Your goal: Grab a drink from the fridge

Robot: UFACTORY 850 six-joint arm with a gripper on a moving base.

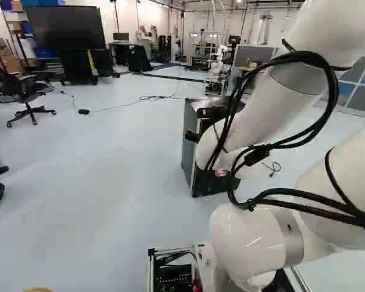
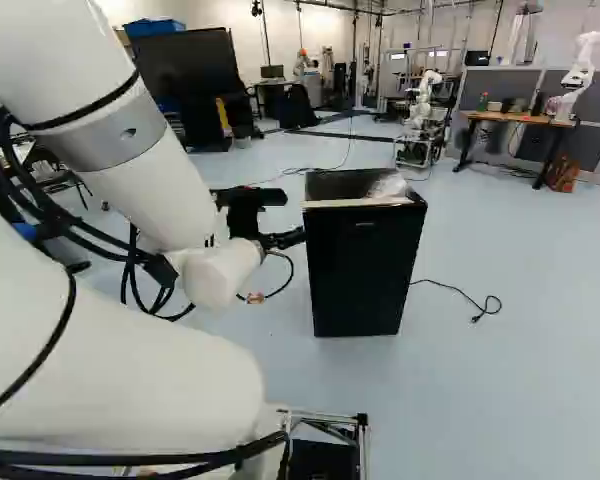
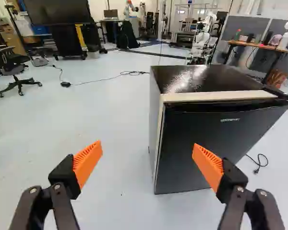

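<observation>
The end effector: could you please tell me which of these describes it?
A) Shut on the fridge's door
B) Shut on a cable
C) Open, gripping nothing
C: the end effector has its orange pads spread wide apart with nothing gripped between them, and the fridge stands ahead.

Black fridge (image 2: 365, 270) upright, its door seemingly closed

You have a small, boxy fridge standing on the pale floor (image 3: 110, 206), just right of the middle in your right base view. Its dark front door (image 3: 206, 148) looks closed. You can see a glossy black top (image 3: 201, 79) catching light and a cream strip (image 3: 221, 96) along the front edge.
</observation>
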